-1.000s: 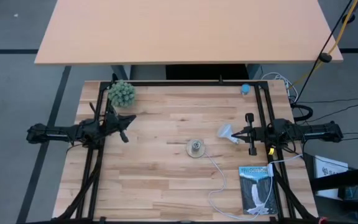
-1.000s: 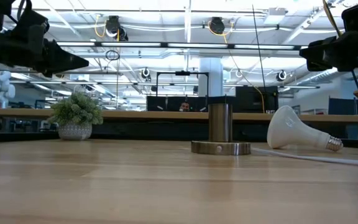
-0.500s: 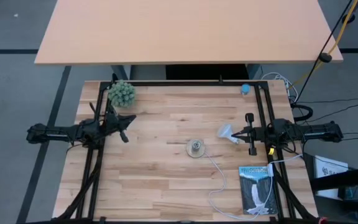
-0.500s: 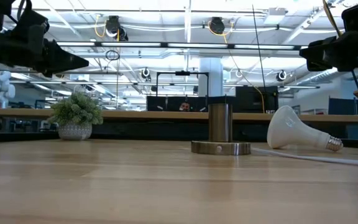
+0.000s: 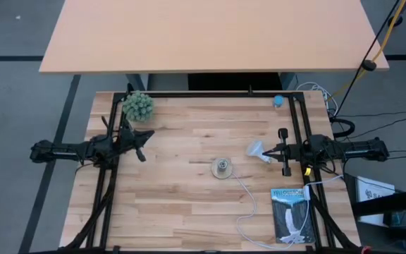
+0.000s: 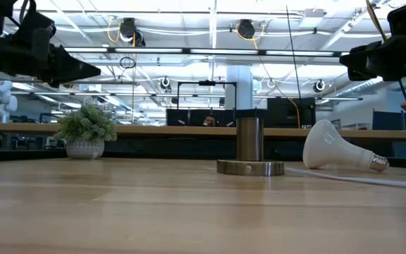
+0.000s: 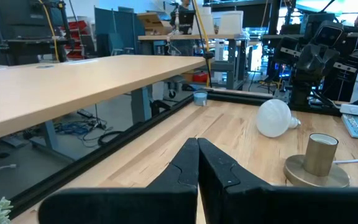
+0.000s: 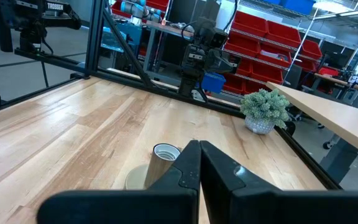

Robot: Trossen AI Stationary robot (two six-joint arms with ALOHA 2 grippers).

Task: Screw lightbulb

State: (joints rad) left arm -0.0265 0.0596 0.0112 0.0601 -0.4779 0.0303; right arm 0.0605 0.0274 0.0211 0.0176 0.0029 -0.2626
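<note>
The right hand (image 5: 279,150), fingers pressed together and empty, is hovering above the wooden surface (image 5: 182,183) at its right side, just beside the lightbulb (image 5: 257,149), which is lying on its side right of the metal socket (image 5: 221,168). The left hand (image 5: 141,144), likewise clenched on nothing, is waiting well apart on the far left near a small potted plant (image 5: 137,106). The bulb is probably light, smooth and breakable, so gripping gently around the globe's widest part seems safest, leaving the screw base free.
</note>
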